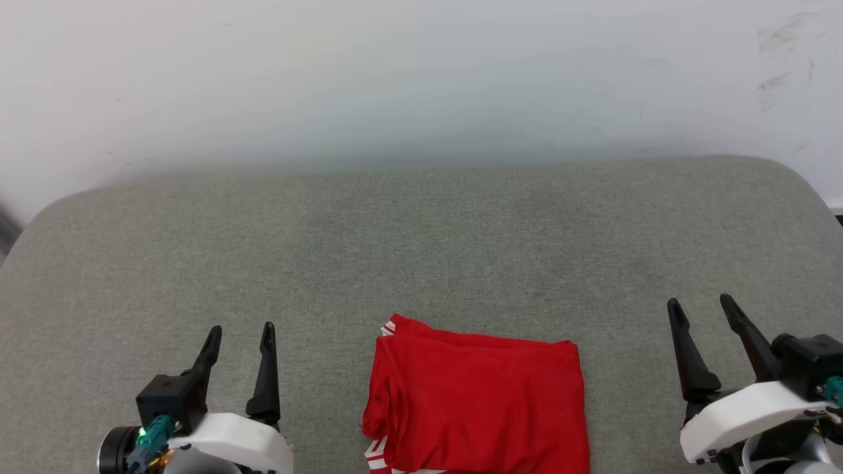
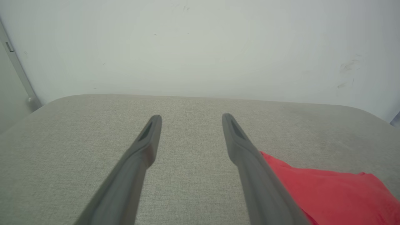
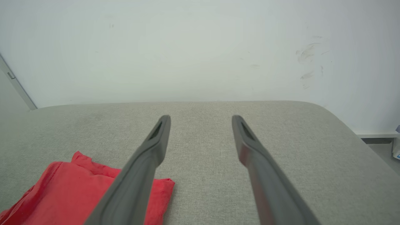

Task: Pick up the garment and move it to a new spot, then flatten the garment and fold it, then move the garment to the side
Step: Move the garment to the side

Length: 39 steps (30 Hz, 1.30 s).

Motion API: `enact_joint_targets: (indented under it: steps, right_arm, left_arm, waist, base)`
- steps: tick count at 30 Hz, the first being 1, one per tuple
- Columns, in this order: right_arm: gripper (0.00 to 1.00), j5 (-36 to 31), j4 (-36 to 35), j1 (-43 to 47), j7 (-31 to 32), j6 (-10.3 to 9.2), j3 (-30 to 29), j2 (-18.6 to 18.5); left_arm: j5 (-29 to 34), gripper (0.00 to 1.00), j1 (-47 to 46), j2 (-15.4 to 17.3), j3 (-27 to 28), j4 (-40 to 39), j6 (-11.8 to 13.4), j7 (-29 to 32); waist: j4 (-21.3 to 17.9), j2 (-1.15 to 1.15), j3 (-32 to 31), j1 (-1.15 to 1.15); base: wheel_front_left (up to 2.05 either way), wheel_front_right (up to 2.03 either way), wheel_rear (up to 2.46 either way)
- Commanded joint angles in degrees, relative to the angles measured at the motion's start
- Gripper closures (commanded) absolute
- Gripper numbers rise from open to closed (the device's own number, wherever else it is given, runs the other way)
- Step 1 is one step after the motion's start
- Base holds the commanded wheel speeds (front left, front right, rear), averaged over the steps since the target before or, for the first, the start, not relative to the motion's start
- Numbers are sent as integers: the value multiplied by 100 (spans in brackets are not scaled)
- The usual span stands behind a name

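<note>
Both my pincers are spread wide and hold nothing. The left gripper point(image 1: 241, 328) is at 7 o'clock in the head view and the right gripper point(image 1: 699, 303) at 4 o'clock, both over bare grey cushion point(image 1: 421, 250). Neither touches cloth.

The red shirt point(image 1: 474, 401) lies at 6 o'clock between them, near the front edge, as a compact, roughly square stack. Red-white striped trim point(image 1: 388, 327) pokes out at its 11 o'clock corner, and more shows at 7 o'clock. No lettering is visible, so the front is probably tucked inside or facing down.

In the left wrist view the shirt point(image 2: 328, 190) is at 4 o'clock, just beside my right-hand finger, with the left gripper point(image 2: 191, 116) aimed past it at the wall point(image 2: 200, 47). In the right wrist view it point(image 3: 62, 193) is at 8 o'clock, partly behind a finger of the right gripper point(image 3: 201, 117).

My read is that it's already folded, so the step in hand is a grasp to shift the stack. That could also be the first pick-up; I can't tell which.

To do it well:
- Turn each wrist inward toward 6 o'clock.
- Come in low and slide one finger under the whole stack, not just the top layer.
- Take the 3 and 9 o'clock edges together.
- Close fully before lifting.
- Keep the pincers level so the layers don't slide.

The main risk is that the loose left edge with the trim peels open if only one layer is pinched.
</note>
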Motion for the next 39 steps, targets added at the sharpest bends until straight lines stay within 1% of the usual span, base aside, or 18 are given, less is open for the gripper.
enact_joint_targets:
  steps: [1, 5, 8, 12, 15, 18, 20, 23, 26, 30, 33, 34, 35, 36, 37, 38, 39]
  right_arm:
    - [0, -44, -23, 17, 35, -5, -17, 16]
    - [0, 105, 39, 3, 235, -5, -68, 18]
    - [0, 562, 313, -44, 792, -5, -349, -39]
    - [0, 1301, 858, -207, 1873, -4, -770, -283]
    - [0, 1891, 1307, -338, 2777, -4, -968, -436]
    - [0, 2511, 1757, -555, 3688, -4, -1148, -380]
    - [0, 2745, 2042, -674, 4138, -4, -1222, -321]
    - [0, 3166, 2385, -924, 4549, -4, -1242, -113]
    - [0, 3556, 2694, -1155, 4832, -4, -1163, 36]
    - [0, 3910, 3070, -1347, 5006, -7, -933, 203]
    - [0, 3975, 3330, -1396, 5062, -9, -709, 246]
    - [27, 3989, 3387, -1413, 5065, -9, -635, 260]
    - [62, 4019, 3432, -1420, 5054, -9, -583, 269]
    - [89, 4039, 3454, -1433, 5040, -9, -520, 275]
    - [89, 4039, 3454, -1433, 5040, -9, -520, 275]
    - [100, 4081, 3457, -1457, 5021, -8, -484, 272]
    - [100, 4096, 3418, -1488, 4981, -8, -436, 255]
  left_arm:
    - [24, 0, 6, -23, 28, 19, -23, -30]
    - [29, 0, -16, -29, 82, 23, -38, -33]
    - [38, 0, -40, -57, 140, -6, -26, -36]
    - [68, 0, -106, -129, 199, -34, -31, -38]
    - [150, 0, -173, -205, 229, -90, -72, -39]
    - [233, 0, -259, -261, 242, -111, -140, -39]
    - [292, 0, -331, -314, 226, -112, -193, -34]
    - [369, 0, -457, -403, 207, -105, -284, -34]
    - [408, 0, -560, -482, 213, -68, -364, -33]
    - [451, 0, -629, -543, 260, 5, -464, -34]
    - [490, 0, -678, -578, 279, 56, -521, -34]
    - [504, 0, -694, -585, 281, 72, -539, -34]
    - [524, 0, -708, -586, 282, 93, -558, -34]
    - [556, 0, -720, -575, 273, 115, -555, -34]
    - [556, 0, -720, -575, 273, 115, -555, -34]
    - [569, 0, -717, -576, 279, 132, -564, -34]
    - [585, 0, -703, -582, 283, 152, -572, -34]
  waist:
    - [-8, 0, 9, 0]
    - [-31, 0, 49, 0]
    - [-9, 0, 90, 0]
    - [120, 0, 154, 0]
    - [215, 0, 228, 0]
    - [341, 0, 336, 0]
    - [433, 0, 411, 0]
    - [573, 0, 556, 0]
    - [683, 0, 704, 0]
    - [775, 0, 823, 0]
    - [820, 0, 860, 0]
    - [833, 0, 865, 0]
    - [842, 0, 865, 0]
    - [845, 0, 858, 0]
    - [845, 0, 858, 0]
    - [843, 0, 839, 0]
    - [838, 0, 812, 0]
  base:
    - [0, 0, 0]
    - [0, 0, 0]
    - [0, 0, 0]
    - [0, 0, 0]
    - [0, 0, 0]
    - [0, 0, 0]
    - [0, 0, 0]
    - [0, 0, 0]
    - [0, 0, 0]
    - [0, 0, 0]
    - [0, 0, 0]
    - [0, 0, 0]
    - [0, 0, 0]
    - [0, 0, 0]
    - [0, 0, 0]
    - [0, 0, 0]
    - [0, 0, 0]
